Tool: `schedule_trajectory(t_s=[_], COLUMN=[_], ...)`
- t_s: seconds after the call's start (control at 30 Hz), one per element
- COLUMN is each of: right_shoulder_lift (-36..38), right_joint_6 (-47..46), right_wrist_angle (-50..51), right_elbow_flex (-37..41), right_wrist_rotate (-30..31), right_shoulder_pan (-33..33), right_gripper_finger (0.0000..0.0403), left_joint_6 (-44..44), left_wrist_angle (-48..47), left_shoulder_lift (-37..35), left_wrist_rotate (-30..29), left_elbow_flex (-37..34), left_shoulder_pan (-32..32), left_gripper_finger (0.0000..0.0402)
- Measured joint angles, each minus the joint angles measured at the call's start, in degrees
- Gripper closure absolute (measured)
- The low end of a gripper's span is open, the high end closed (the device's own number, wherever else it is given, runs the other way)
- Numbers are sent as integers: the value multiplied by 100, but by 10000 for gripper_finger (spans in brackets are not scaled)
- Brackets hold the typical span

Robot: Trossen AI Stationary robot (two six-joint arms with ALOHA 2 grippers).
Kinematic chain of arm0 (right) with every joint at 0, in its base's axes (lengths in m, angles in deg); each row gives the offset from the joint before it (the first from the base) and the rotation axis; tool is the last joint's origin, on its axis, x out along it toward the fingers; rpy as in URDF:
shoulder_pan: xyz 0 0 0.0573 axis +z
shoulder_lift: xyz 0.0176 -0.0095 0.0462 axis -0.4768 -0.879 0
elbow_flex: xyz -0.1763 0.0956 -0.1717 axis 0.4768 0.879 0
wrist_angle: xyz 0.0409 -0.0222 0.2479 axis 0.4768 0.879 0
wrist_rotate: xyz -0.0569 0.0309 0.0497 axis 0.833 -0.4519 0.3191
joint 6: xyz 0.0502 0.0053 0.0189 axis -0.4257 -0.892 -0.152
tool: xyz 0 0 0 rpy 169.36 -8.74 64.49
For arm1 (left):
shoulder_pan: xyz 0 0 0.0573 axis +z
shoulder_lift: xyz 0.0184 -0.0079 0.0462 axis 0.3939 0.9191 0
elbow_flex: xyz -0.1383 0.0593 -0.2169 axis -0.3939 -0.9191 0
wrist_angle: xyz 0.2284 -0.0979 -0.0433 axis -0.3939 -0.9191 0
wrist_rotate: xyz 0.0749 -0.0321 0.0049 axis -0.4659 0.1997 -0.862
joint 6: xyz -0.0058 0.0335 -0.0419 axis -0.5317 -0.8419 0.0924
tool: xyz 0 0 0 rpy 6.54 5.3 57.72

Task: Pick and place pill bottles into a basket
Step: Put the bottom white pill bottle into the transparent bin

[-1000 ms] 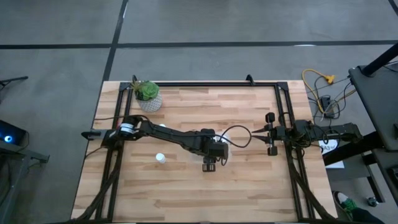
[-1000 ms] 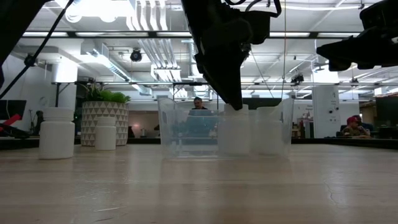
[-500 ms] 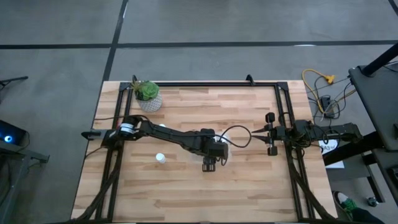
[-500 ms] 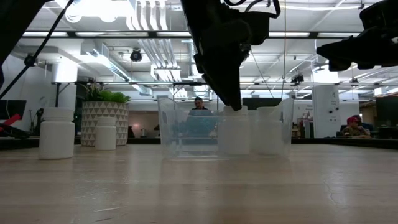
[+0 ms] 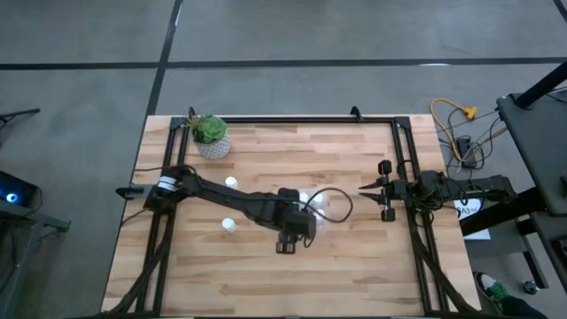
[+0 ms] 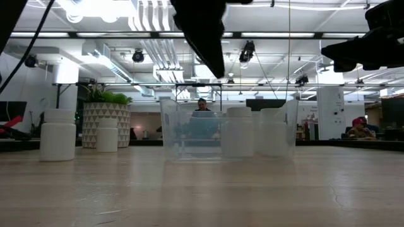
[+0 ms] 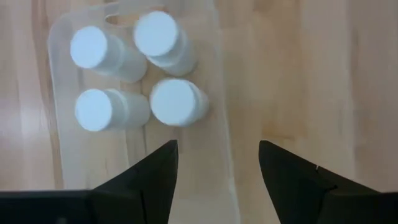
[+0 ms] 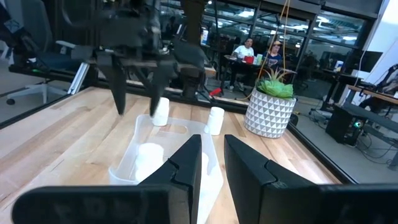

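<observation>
The clear basket [image 7: 57,134] sits mid-table and also shows in the low view [image 6: 189,135]. Several white pill bottles [image 7: 177,102] stand upright inside it. Two more bottles stand on the table to its left, one farther [image 5: 231,182] and one nearer [image 5: 229,225]; both show in the low view [image 6: 57,133] [image 6: 106,135]. My left gripper [image 7: 217,152] is open and empty, raised above the basket's near end [image 5: 285,241]. My right gripper [image 5: 363,189] hangs shut at the table's right side [image 8: 212,152], touching nothing.
A white patterned pot with a green plant [image 5: 211,135] stands at the far left corner. A black frame [image 5: 403,168] runs along the table's edges. Bare wood lies near the front edge [image 5: 292,283]. People sit in the room beyond the table [image 6: 202,106].
My left gripper has risen from a bottle's cap inside the basket and gone a little toward the table's near left. That bottle stays upright in the basket.
</observation>
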Motion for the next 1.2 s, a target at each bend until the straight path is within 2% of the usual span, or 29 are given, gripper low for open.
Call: schedule_trajectory(t_s=[0.13, 0.3, 0.5, 0.83, 1.2], right_shoulder_lift=[-2, -2, -2, 0, 4], right_joint_6=[0, 0, 0, 0, 0], right_wrist_angle=[-2, -2, 0, 0, -9], right_elbow_flex=[0, 0, 0, 0, 0], right_wrist_rotate=[-2, -2, 5, 2, 0], right_shoulder_pan=[-1, -1, -1, -2, -2], right_gripper_finger=[344, 344, 344, 344, 344], left_joint_6=[78, 292, 295, 457, 452], left_wrist_angle=[-317, -404, -325, -157, 553], left_shoulder_lift=[-193, -558, -1071, -2093, -3301], left_wrist_rotate=[-64, -219, -445, -516, 148], left_elbow_flex=[-84, -541, -1421, -3075, -4133], left_shoulder_pan=[-279, -644, -1029, -1210, -1219], left_gripper_finger=[196, 196, 196, 196, 196])
